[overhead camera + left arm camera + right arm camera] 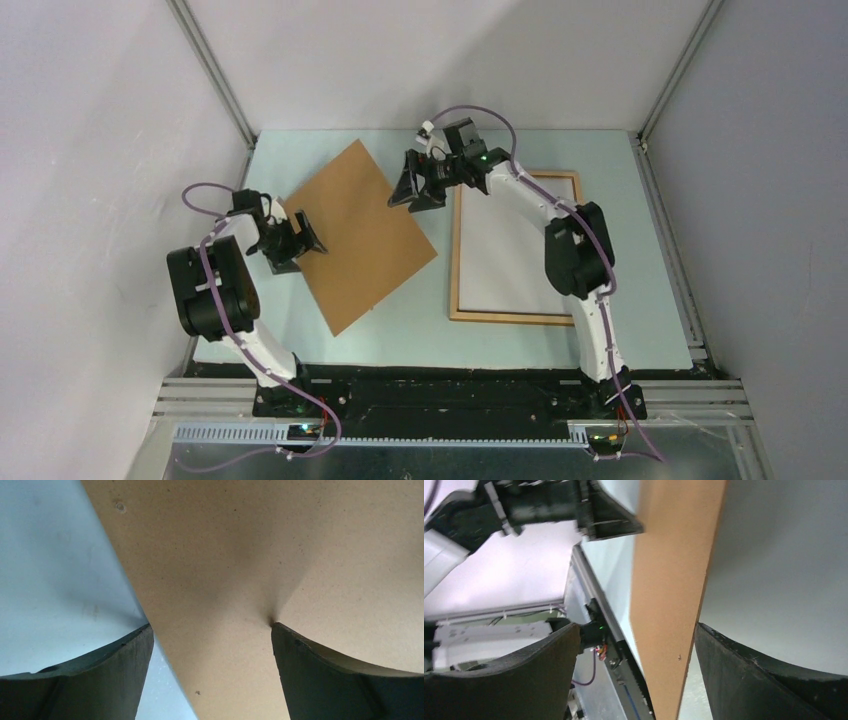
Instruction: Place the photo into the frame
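The frame (pixel 510 317), thin light wood, lies flat at the right of the table. A plain white sheet (pixel 510 250) fills its opening; the photo's printed side is not in view, and I cannot tell if this sheet is its back. A brown backing board (pixel 365 240) lies turned at an angle left of the frame. My left gripper (pixel 300 245) is open at the board's left edge; that edge (pixel 165 650) runs between its fingers (pixel 310 670). My right gripper (pixel 410 200) is open at the board's far right edge, and the board (pixel 674 570) passes between its fingers (pixel 744 675) unclamped.
The pale blue table mat (pixel 430 335) ends at grey enclosure walls with aluminium posts (pixel 215 70) at the back corners. My right arm (pixel 575 250) reaches over the frame's right side. Both arm bases sit on the black rail (pixel 450 395) at the near edge.
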`<state>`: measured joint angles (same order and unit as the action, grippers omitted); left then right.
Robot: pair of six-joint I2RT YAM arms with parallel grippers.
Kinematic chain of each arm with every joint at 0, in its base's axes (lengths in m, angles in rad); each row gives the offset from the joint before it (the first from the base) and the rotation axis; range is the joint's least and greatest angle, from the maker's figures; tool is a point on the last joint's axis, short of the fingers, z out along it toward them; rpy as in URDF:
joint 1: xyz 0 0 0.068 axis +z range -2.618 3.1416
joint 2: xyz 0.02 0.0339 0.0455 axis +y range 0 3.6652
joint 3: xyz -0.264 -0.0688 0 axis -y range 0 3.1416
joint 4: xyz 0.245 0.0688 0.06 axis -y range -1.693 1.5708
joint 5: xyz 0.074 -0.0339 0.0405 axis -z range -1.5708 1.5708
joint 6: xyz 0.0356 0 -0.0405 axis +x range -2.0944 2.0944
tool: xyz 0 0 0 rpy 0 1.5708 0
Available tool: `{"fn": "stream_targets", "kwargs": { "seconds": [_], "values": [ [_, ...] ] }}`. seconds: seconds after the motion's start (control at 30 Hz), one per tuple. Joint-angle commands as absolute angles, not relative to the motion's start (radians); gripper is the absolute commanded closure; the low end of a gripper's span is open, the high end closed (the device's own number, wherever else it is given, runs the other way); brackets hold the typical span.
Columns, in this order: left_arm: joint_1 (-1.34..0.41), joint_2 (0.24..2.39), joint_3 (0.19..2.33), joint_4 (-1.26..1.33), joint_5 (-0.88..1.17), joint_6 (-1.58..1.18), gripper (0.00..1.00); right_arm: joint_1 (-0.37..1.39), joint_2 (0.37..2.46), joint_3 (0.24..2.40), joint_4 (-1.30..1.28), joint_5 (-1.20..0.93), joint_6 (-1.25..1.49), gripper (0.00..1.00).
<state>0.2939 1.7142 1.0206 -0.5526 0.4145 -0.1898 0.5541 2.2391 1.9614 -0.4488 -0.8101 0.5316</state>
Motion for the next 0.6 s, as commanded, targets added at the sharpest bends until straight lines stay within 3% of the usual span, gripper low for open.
{"fn": "stream_targets", "kwargs": {
  "seconds": [0.0, 0.57],
  "values": [
    [0.256, 1.764, 1.038, -0.520, 0.521, -0.166, 0.08, 0.623, 2.109, 1.908, -0.372, -0.909, 0.555, 0.13],
    [0.255, 1.731, 1.062, -0.520, 0.593, -0.159, 0.09, 0.579, 2.234, 1.908, -0.519, -0.699, 0.342, 0.14]
  ]
}}
